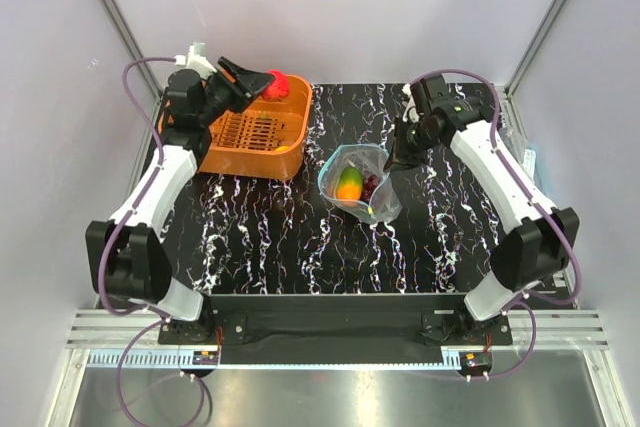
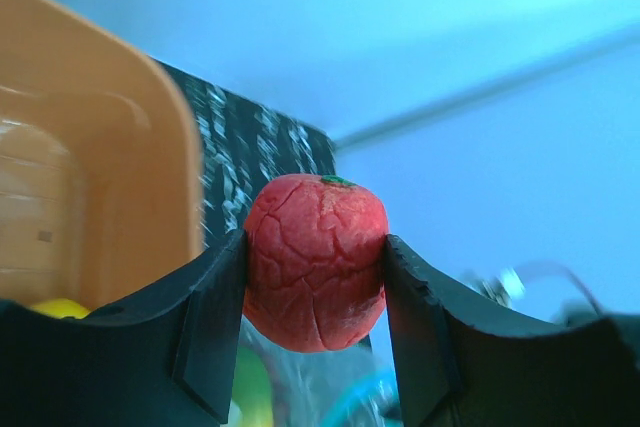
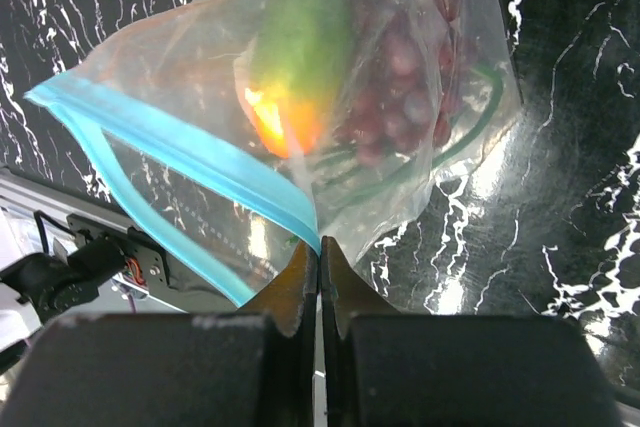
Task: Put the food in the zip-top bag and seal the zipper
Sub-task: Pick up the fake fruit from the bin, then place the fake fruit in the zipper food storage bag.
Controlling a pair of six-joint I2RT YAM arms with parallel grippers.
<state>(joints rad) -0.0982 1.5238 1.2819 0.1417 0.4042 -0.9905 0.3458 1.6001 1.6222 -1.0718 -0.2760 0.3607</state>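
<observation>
The apple (image 2: 315, 262) is clamped in the left end effector (image 2: 315, 247), above the basket (image 1: 250, 152). To its right, the right end effector (image 3: 318, 247) is closed tight, pinching the zipper (image 3: 180, 142) of the bag (image 3: 170, 62). The apple should probably be released only once it is squarely over the mouth.

Orange slotted basket (image 1: 255, 163) — black marbled table (image 1: 270, 247)

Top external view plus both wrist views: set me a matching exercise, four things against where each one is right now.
1 red toy apple
2 orange-green toy mango
3 clear plastic zip-top bag
4 orange slotted plastic basket

A inside that bag
B mouth edge pinched by right gripper
C clamped in left gripper
D resting far left, ungripped

Pairs: 1-C, 2-A, 3-B, 4-D
</observation>
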